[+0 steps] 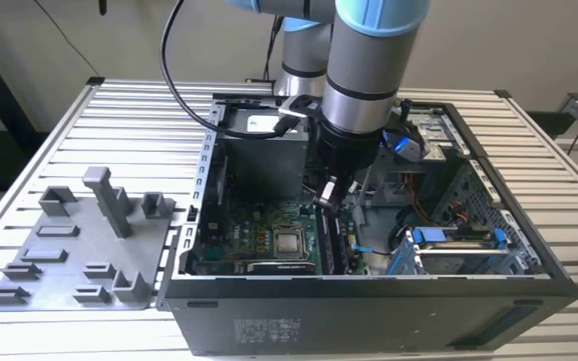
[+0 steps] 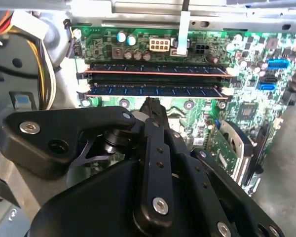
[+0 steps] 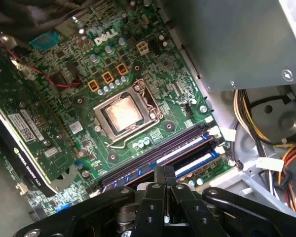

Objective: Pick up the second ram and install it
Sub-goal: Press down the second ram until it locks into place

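Two long dark ram sticks lie side by side in the motherboard's slots. The one nearer my fingertips (image 2: 155, 91) (image 3: 187, 163) I take to be the second ram. It sits level between its white end clips. My gripper (image 2: 151, 104) (image 3: 164, 173) (image 1: 327, 197) is down inside the open computer case (image 1: 369, 308). Its fingers are shut together with nothing between them, and the tips stand just over the edge of that nearer stick. Whether they touch it I cannot tell. The other stick (image 2: 155, 71) lies in the slot beyond.
The filled processor socket (image 3: 122, 112) (image 1: 289, 242) lies beside the slots. An upright card (image 3: 24, 133) stands past it, and yellow and orange cables (image 3: 256, 123) run by the metal wall. On the exterior view's left, a grey fixture plate (image 1: 68, 289) with blocks and posts rests on the slatted table.
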You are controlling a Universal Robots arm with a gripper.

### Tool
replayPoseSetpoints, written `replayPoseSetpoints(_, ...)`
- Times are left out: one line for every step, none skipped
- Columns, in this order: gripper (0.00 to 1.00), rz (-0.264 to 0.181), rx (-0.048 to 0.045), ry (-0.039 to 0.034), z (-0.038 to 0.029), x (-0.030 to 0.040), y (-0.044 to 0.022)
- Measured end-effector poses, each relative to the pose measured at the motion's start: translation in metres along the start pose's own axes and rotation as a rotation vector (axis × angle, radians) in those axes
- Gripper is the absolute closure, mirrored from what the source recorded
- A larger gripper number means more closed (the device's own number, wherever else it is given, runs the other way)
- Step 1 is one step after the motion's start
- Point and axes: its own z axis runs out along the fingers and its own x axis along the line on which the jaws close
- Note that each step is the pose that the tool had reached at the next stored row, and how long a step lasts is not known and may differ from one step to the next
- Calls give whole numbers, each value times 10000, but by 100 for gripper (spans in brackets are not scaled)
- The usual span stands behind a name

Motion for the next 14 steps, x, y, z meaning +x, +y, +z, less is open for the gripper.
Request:
replayPoseSetpoints(89, -147, -3, -5, 4, 0, 1)
replayPoseSetpoints(89, -293, -5, -8, 7, 1, 2)
replayPoseSetpoints(89, -435, -6, -11, 10, 2, 4)
replayPoseSetpoints(89, -576, -7, -13, 13, 2, 5)
replayPoseSetpoints(89, -729, -8, -15, 16, 3, 5)
replayPoseSetpoints(89, -874, -9, -17, 19, 3, 6)
replayPoseSetpoints(89, -1024, -11, -21, 23, 4, 8)
replayPoseSetpoints(89, -1156, -13, -27, 28, 5, 9)
replayPoseSetpoints(89, -1290, -15, -29, 32, 6, 11)
replayPoseSetpoints(89, -1422, -17, -32, 36, 7, 13)
replayPoseSetpoints(89, -1565, -19, -36, 42, 7, 14)
replayPoseSetpoints(89, -1705, -20, -39, 47, 8, 15)
replayPoseSetpoints(89, -1833, -21, -40, 53, 8, 15)
replayPoseSetpoints(89, -1979, -22, -41, 59, 9, 16)
